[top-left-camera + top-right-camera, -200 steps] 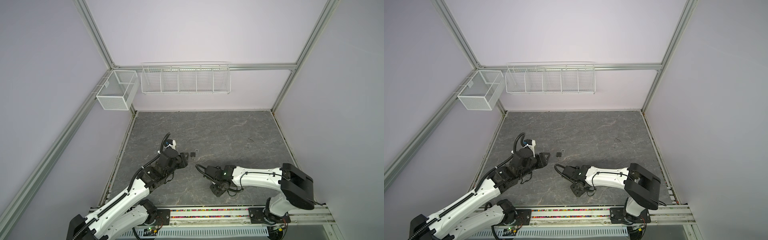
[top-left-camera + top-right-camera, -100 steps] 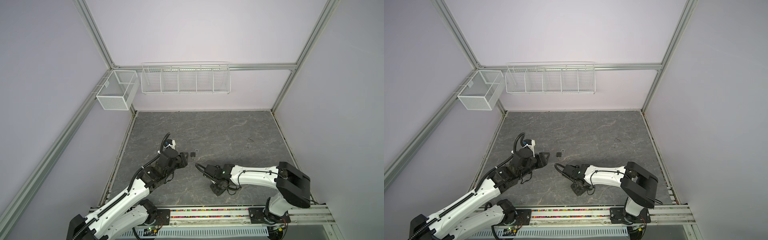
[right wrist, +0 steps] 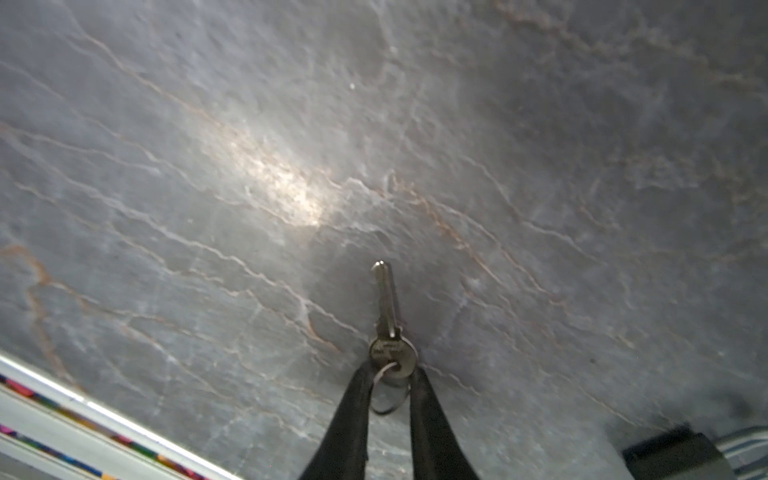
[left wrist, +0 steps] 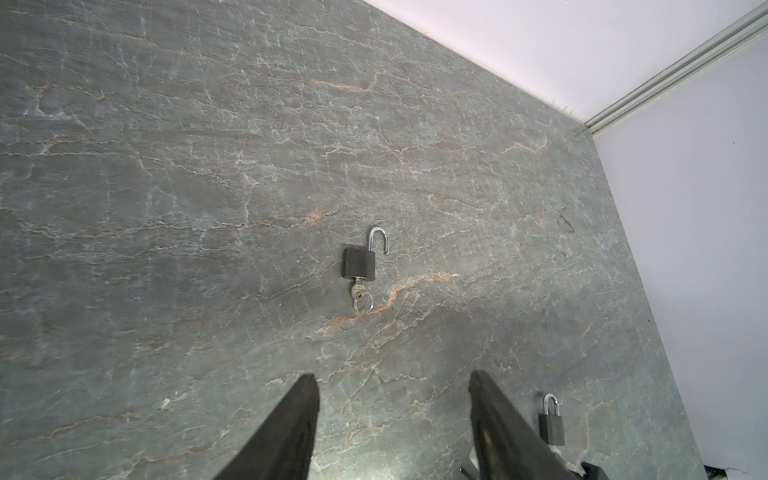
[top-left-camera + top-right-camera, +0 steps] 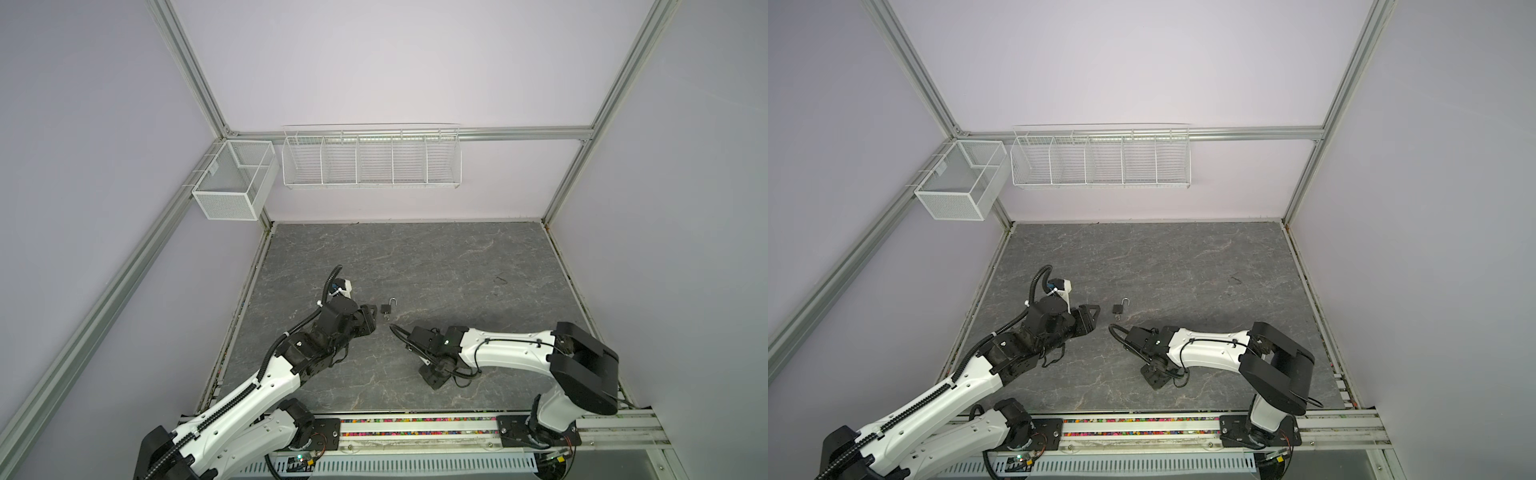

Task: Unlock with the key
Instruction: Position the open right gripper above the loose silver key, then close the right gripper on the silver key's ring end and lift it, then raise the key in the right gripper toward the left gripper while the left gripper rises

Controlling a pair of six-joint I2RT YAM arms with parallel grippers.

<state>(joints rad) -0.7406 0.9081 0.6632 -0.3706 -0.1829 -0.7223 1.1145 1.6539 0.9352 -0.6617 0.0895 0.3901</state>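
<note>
A small silver key (image 3: 386, 316) lies flat on the grey stone table, with a wire ring (image 3: 388, 395) through its head. My right gripper (image 3: 391, 374) points down at it, its black fingertips (image 3: 363, 382) pressed to either side of the key's head. In both top views the gripper (image 5: 434, 376) (image 5: 1154, 378) hides this key. A dark padlock (image 4: 552, 424) with its shackle shut stands near the right arm. Another dark padlock (image 4: 359, 264) (image 5: 386, 308) (image 5: 1118, 308) lies with its shackle sprung open and a ringed key (image 4: 359, 297) in its keyhole. My left gripper (image 4: 392, 386) (image 5: 370, 318) hovers open just short of it, empty.
White wire baskets (image 5: 371, 160) hang on the back wall and a mesh box on the left wall. The arms' mounting rail (image 5: 415, 428) runs along the table's front edge. A small dark mark (image 5: 500, 279) sits on the table at the right.
My right gripper's jaws have closed in onto the key's head, and the right arm has shifted slightly left. The left arm and the open padlock have not moved.
</note>
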